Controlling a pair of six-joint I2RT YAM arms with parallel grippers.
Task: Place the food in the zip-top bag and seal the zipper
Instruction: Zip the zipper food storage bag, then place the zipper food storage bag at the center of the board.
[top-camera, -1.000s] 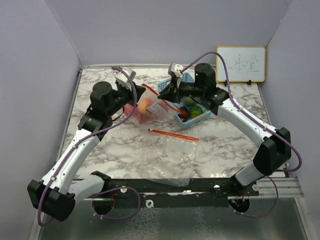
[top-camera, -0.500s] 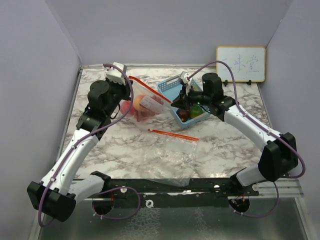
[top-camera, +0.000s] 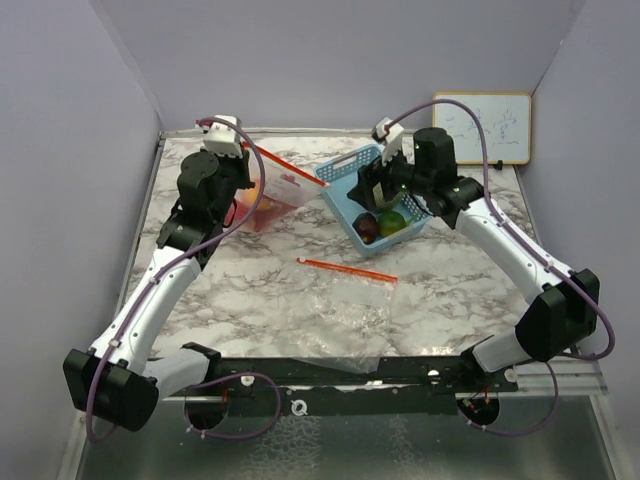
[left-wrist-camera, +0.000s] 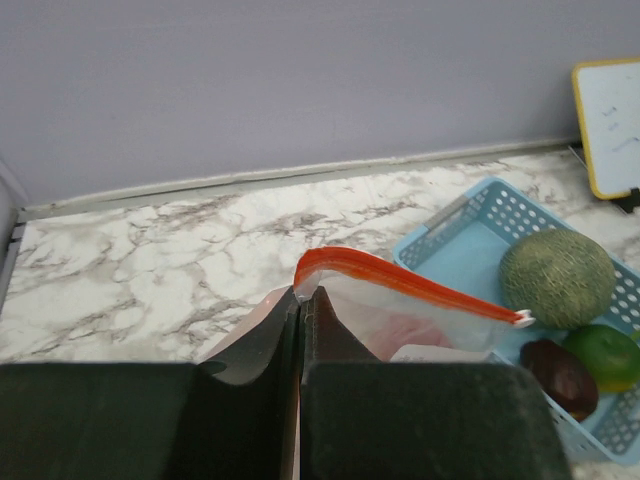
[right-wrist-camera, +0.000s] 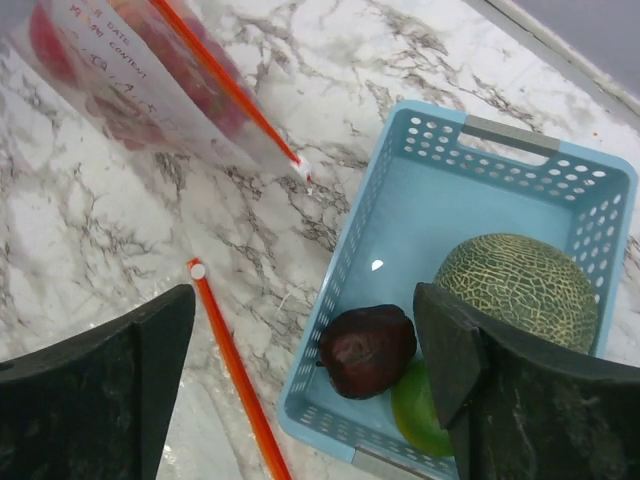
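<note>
Right wrist: netted grey-green melon (right-wrist-camera: 515, 285); right tool (right-wrist-camera: 303, 300) wide; left tool (left-wrist-camera: 300, 300) pinches bag (left-wrist-camera: 390, 312).

Robot lab test cell, plain lilac walls (top-camera: 330, 60) boxing in a marble-print table (top-camera: 450, 290), small whiteboard (top-camera: 482, 128) propped behind.

Your clear zip-top bag (top-camera: 283, 183) has an orange-red zipper strip. It hangs pinched at one end of that strip between the left fingers (left-wrist-camera: 240, 400), and the strip slants down toward the blue plastic mesh basket (right-wrist-camera: 345, 270). Red and orange pieces of food (top-camera: 255, 212) sag in the bag's lower part. In the basket you have a netted grey-green melon (right-wrist-camera: 515, 285), a dark purple fruit (right-wrist-camera: 367, 350) and a yellow-green fruit (right-wrist-camera: 418, 412), crowded together at one end.
</note>
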